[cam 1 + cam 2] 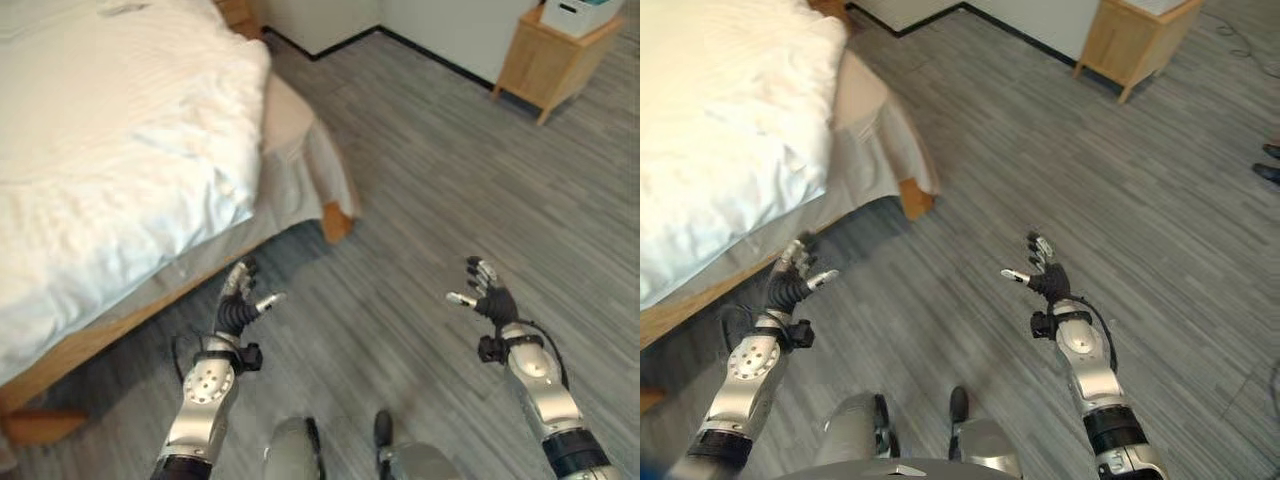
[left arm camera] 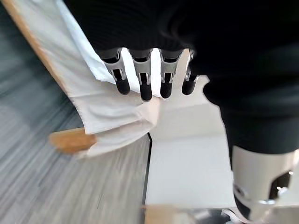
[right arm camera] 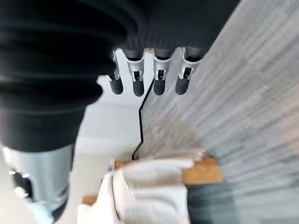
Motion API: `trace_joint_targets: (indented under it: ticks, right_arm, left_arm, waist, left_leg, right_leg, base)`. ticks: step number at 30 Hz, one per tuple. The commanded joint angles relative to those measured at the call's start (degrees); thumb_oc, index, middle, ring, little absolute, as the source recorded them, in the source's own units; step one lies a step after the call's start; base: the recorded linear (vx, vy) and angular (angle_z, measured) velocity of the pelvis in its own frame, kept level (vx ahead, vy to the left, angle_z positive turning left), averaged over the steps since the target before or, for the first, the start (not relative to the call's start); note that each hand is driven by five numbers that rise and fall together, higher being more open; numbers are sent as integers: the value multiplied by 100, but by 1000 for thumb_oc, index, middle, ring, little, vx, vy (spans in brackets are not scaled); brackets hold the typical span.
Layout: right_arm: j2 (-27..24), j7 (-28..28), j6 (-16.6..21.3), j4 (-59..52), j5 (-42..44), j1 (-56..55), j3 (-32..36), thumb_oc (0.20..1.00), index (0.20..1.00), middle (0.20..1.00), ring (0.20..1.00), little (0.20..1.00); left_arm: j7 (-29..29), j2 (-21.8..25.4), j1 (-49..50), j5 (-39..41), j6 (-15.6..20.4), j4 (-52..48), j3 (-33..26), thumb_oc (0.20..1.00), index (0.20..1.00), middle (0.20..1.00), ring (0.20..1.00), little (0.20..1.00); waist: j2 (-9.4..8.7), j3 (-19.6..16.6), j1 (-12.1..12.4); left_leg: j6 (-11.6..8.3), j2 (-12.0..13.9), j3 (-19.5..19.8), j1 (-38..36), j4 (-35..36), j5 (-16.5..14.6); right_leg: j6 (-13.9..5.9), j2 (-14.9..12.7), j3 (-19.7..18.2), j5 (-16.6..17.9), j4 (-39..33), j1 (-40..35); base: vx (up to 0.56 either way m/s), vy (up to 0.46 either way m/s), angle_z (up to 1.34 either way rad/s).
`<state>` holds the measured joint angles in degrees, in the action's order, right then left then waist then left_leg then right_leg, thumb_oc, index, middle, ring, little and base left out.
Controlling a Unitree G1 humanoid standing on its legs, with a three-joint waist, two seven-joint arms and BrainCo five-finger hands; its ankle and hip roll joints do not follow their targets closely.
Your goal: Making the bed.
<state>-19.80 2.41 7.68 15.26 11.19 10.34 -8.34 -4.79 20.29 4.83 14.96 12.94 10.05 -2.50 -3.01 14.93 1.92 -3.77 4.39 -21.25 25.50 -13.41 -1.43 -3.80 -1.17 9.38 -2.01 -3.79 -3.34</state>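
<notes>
While both hands (image 1: 238, 305) (image 1: 488, 297) hover empty, one bed (image 1: 110, 150).

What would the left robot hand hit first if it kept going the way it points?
Probably the bed's sheet hanging at the corner, above the wooden leg; the left robot hand is open. Depth is hard to judge.

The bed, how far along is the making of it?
Little looks done: the white rumpled duvet lies creased on the wooden-framed bed, its sheet corner hanging loose over the grey plank floor. Nothing is in hand: the left hand and right hand hover open, apart from the bed. Smoothing and tucking remain.
</notes>
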Motion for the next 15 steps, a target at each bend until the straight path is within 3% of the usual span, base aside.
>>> trace_joint_targets:
  ticks: [1,2,5,6,8,9,12,13,15]
  right_arm:
    - [-295,83,202,-420,-334,-295,35,1000,1000,1000,1000,1000]
    - [-329,81,184,-502,-408,-327,70,1000,1000,1000,1000,1000]
    - [-308,81,162,-804,-710,-351,23,1000,1000,1000,1000,1000]
    - [-281,88,141,-840,-800,-305,-13,1000,1000,1000,1000,1000]
    - [-310,137,134,-900,-976,-104,-127,1000,1000,1000,1000,1000]
    - [-333,168,123,-995,-1033,30,-185,1000,1000,1000,1000,1000]
    - [-357,282,166,-1163,-1146,242,-189,1000,1000,1000,1000,1000]
    - [-451,395,212,-1290,-1255,596,-246,1000,1000,1000,1000,1000]
    - [-548,486,248,-1452,-1320,942,-250,1000,1000,1000,1000,1000]
  left_arm:
    - [-77,226,-121,81,224,-605,-45,1000,1000,1000,1000,1000]
    - [-37,237,-72,105,195,-654,-48,1000,1000,1000,1000,1000]
    - [-36,275,54,47,135,-709,-81,1000,1000,1000,1000,1000]
    - [-58,292,27,28,109,-701,-73,1000,1000,1000,1000,1000]
    - [-107,408,-82,34,68,-692,-4,1000,1000,1000,1000,1000]
    - [-143,493,-186,44,65,-673,36,1000,1000,1000,1000,1000]
    - [-167,577,-302,-44,33,-639,147,1000,1000,1000,1000,1000]
    - [-169,680,-417,-30,66,-592,235,1000,1000,1000,1000,1000]
    - [-149,749,-504,39,95,-530,329,1000,1000,1000,1000,1000]
  waist:
    - [254,-84,-94]
    - [247,-108,-97]
    - [146,-322,-104]
    - [79,-335,-90]
    - [-17,-222,-198]
    - [21,-130,-307]
    - [138,-84,-378]
    - [70,-82,-392]
    - [10,-94,-455]
  left_leg:
    - [-494,981,-879,-1135,747,1366]
    - [-429,965,-1109,-1398,930,1351]
    - [-76,555,-1135,-1955,1415,1213]
    - [46,413,-1181,-2107,1509,1124]
    - [227,203,-1177,-2442,1662,943]
    - [282,220,-1095,-2588,1710,855]
    - [314,336,-954,-2732,1767,792]
    - [247,348,-841,-2835,1768,661]
    - [132,388,-640,-2904,1803,631]
  right_leg:
    - [-261,-443,42,-76,-121,-845]
    - [-314,-490,89,-116,-121,-1058]
    - [-550,-835,232,227,387,-1236]
    - [-685,-1041,348,445,825,-1174]
    - [-978,-1430,345,1476,2083,-600]
    - [-964,-1427,171,1599,2779,-109]
    - [-824,-1359,90,1501,3229,341]
    - [-771,-1671,254,1251,2962,532]
    - [-668,-1677,393,998,2361,710]
  base:
    - [733,190,-70]
    - [469,171,-31]
    - [390,200,-40]
    - [261,196,-16]
    - [207,210,33]
    - [246,186,73]
    - [201,14,106]
    - [376,-129,82]
    - [362,-157,88]
